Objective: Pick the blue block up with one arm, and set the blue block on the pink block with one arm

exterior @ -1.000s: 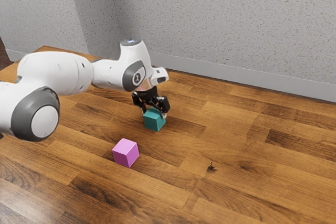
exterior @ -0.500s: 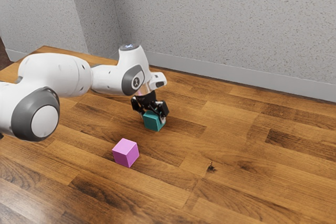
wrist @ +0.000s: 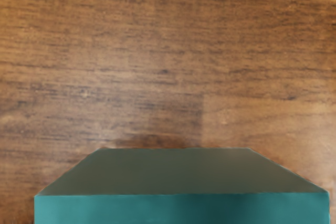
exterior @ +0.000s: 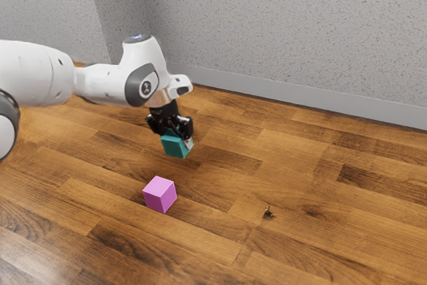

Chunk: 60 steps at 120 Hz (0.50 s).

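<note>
- The gripper (exterior: 173,135) pinches the blue block (exterior: 175,147) from two sides; the block, teal in hue, hangs clear of the wooden table (exterior: 300,185)
- The pink block (exterior: 160,193) rests on the table, nearer the camera, apart from the held block
- In the wrist view the blue block (wrist: 178,187) sits just under the hand; bare wood lies beyond it

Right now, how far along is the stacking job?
Pickup looks done: the hand is shut on the blue block, holding it just above the wood surface. In hand: the carry; the block hangs on the wall side of the pink block, not over it. Left: bring it above the pink block, set it down, release.
</note>
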{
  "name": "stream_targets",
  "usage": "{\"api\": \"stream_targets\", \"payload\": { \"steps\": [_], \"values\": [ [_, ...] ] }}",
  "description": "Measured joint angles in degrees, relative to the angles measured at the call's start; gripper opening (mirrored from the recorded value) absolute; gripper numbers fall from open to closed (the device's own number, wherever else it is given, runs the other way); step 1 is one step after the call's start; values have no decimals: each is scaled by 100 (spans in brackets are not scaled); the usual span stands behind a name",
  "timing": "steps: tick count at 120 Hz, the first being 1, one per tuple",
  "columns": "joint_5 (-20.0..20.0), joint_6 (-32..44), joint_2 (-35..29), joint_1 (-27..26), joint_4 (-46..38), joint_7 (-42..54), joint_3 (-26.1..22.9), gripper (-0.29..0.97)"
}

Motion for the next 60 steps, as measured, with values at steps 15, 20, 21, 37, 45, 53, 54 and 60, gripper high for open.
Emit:
{"api": "stream_targets", "payload": {
  "steps": [15, 20, 21, 37, 45, 53, 54, 60],
  "values": [
    [22, 0, -833, 0, -960, -205, -36, 28],
    [24, -1, -975, 3, -1154, -268, -87, 27],
    [24, -2, -995, 3, -1181, -282, -98, 27],
    [29, -9, -1238, 26, -1542, -501, -278, 27],
    [32, -12, -1399, 53, -1732, -602, -320, 26],
    [34, -15, -1476, 87, -1835, -693, -396, 26],
    [34, -15, -1485, 87, -1846, -704, -404, 26],
    [35, -17, -1543, 66, -1929, -765, -434, 27]
  ]
}}
